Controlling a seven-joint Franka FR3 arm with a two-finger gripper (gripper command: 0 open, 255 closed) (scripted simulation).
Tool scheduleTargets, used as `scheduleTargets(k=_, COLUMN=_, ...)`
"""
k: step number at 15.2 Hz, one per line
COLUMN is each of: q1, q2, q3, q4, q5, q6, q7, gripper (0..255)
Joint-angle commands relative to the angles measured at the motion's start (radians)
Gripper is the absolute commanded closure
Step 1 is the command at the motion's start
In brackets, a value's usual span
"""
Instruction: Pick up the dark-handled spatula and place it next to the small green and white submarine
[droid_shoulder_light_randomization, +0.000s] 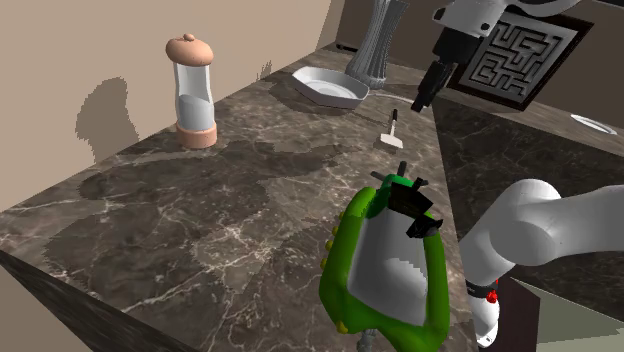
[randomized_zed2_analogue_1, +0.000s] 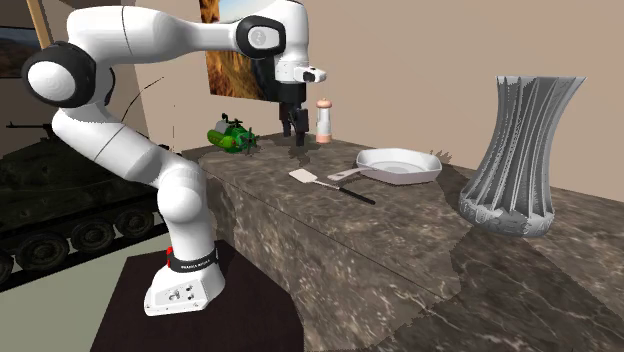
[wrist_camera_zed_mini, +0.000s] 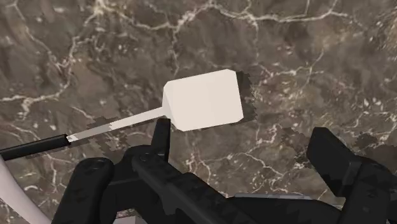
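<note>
The spatula (droid_shoulder_light_randomization: 389, 138) lies flat on the dark marble counter (droid_shoulder_light_randomization: 230, 210), with a white square blade (wrist_camera_zed_mini: 205, 98) and a thin shaft ending in a dark handle (wrist_camera_zed_mini: 30, 148). My gripper (droid_shoulder_light_randomization: 424, 97) hangs open above it, touching nothing. In the wrist view the blade sits just ahead of the gripper (wrist_camera_zed_mini: 245, 145), nearer one of its fingers (wrist_camera_zed_mini: 162, 137). The green and white submarine (droid_shoulder_light_randomization: 388, 262) rests at the counter's near edge in the shoulder view. In the second exterior view the spatula (randomized_zed2_analogue_1: 308, 177) is right of the submarine (randomized_zed2_analogue_1: 232, 138), with the gripper (randomized_zed2_analogue_1: 297, 130) between and above them.
A white pan (droid_shoulder_light_randomization: 330, 87) sits just beyond the spatula's handle, and a tall ribbed grey vase (droid_shoulder_light_randomization: 378, 40) stands behind it. A pepper mill (droid_shoulder_light_randomization: 192, 92) stands near the wall. A framed maze picture (droid_shoulder_light_randomization: 520, 50) and a toy tank (randomized_zed2_analogue_1: 50, 210) lie off the counter.
</note>
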Motion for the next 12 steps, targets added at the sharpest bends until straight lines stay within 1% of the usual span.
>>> scheduleTargets(k=1, q1=0.0, q2=0.0, q3=0.0, q4=0.0, q5=0.0, q6=0.0, q7=0.0, gripper=0)
scheduleTargets(k=4, q1=-0.109, q2=0.075, q3=0.064, q4=-0.003, q5=0.011, q6=0.096, q7=0.27, gripper=0)
scheduleTargets(k=7, q1=-0.221, q2=0.144, q3=0.12, q4=-0.001, q5=0.007, q6=0.174, q7=0.54, gripper=0)
scheduleTargets(k=12, q1=-0.404, q2=0.229, q3=0.192, q4=-0.002, q5=-0.024, q6=0.261, q7=0.99, gripper=0)
